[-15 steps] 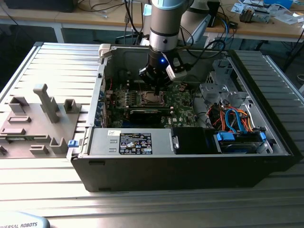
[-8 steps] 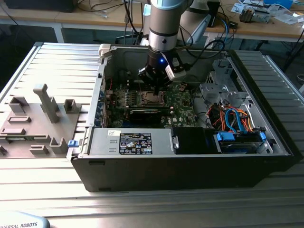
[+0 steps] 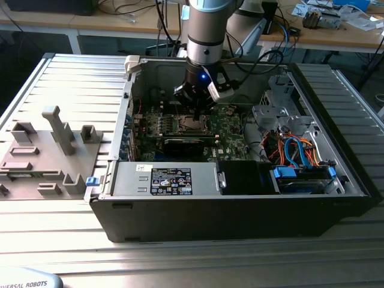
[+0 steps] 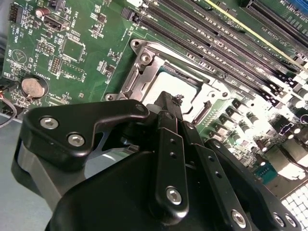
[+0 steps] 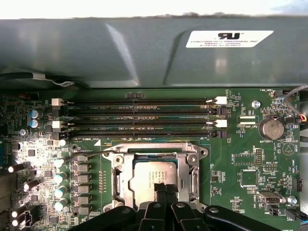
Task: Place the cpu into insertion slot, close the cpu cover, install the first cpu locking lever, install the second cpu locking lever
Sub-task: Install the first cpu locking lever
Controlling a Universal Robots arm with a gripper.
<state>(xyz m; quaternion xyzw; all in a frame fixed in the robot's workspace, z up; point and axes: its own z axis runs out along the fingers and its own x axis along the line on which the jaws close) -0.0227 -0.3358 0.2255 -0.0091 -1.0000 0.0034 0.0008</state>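
1 arm reaches down into 1 open computer case, its gripper poised just above the green motherboard. In both wrist views the 2 black fingers are pressed together with no gap, tips clenched and holding nothing visible, directly over the socket. 1 cpu, silver-grey, lies flat in the insertion slot; the second wrist view shows it too. 1 cpu cover, a silvery frame, lies down around the chip, its cut-out showing the metal top. From the socket, 4 long memory slots run at 12 o'clock in the first wrist view, and 1 round coin battery sits at about 2 o'clock. Whether the locking levers are latched I cannot tell.
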